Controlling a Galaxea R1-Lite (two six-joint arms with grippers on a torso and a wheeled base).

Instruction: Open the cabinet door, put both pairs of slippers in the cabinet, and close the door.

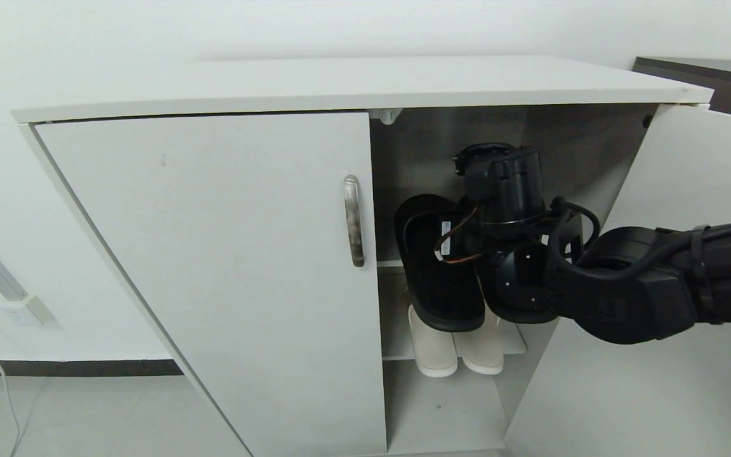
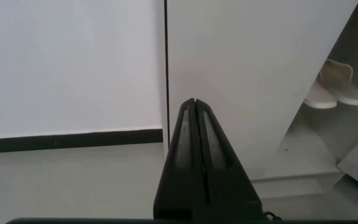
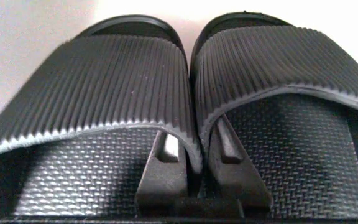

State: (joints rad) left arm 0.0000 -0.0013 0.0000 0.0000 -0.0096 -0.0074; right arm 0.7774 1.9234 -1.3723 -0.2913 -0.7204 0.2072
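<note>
The black slippers [image 3: 129, 93] look like matt, rubbery foam, with finely ribbed straps and pebble-grained footbeds. The white slippers [image 1: 457, 352] are smooth and matt. The cabinet [image 1: 200, 254] has a smooth, matt white laminate-like face, and its door handle [image 1: 353, 220] is brushed metal with a dull sheen. The left gripper [image 2: 194, 102] is matt black plastic with smooth grey pads [image 2: 184, 140].
</note>
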